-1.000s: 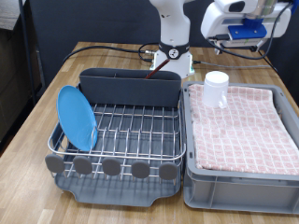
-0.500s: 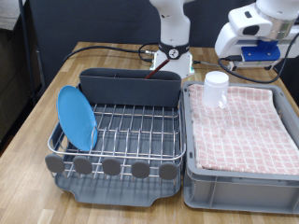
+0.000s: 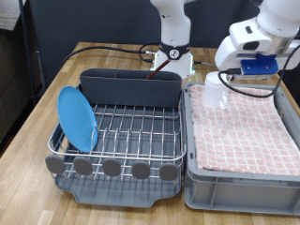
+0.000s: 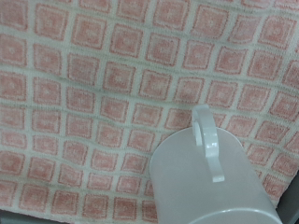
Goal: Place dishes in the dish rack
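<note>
one pincer, open, hovers beside the white cup.

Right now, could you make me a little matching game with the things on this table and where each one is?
Things:
1. blue plate
2. white cup
3. checked cloth
4. pincer

Places:
A. lining the grey bin
B. standing on edge in the wire rack
C. hovering beside the cup
D. standing on the cloth

Pairs: 1-B, 2-D, 3-A, 4-C
</note>
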You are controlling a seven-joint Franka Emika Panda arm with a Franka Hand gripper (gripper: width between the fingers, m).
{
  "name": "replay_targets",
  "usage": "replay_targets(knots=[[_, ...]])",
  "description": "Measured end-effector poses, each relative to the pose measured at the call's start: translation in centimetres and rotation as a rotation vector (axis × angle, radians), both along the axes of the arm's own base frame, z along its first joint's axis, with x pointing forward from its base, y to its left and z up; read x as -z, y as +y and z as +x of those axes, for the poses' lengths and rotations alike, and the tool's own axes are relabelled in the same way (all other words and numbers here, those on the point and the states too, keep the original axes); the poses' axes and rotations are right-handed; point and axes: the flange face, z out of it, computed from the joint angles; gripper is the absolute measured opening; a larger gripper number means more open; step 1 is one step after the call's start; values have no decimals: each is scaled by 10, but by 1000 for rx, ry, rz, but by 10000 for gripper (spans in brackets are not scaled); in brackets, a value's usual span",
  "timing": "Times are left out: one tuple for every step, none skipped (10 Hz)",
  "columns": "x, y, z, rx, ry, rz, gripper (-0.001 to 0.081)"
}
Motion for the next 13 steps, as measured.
replay_targets(knots=[[3, -3, -2, -8, 5, -3, 802], [7, -8, -3, -16, 10, -13, 802], [9, -14, -3, -24, 12, -26, 802], [9, -23, -2, -35, 10, -32, 802], [8, -33, 0, -46, 9, -33, 802], [8, -42, 4, -59, 8, -24, 802], [8, -47, 6, -70, 7, -8, 802], [9, -48, 6, -74, 12, 14, 802], [11, -47, 6, -73, 14, 28, 802], [13, -44, 4, -72, 18, 33, 802], [15, -41, 1, -76, 23, 31, 802], [18, -37, -3, -76, 29, 26, 802], [21, -33, -6, -78, 31, 23, 802]])
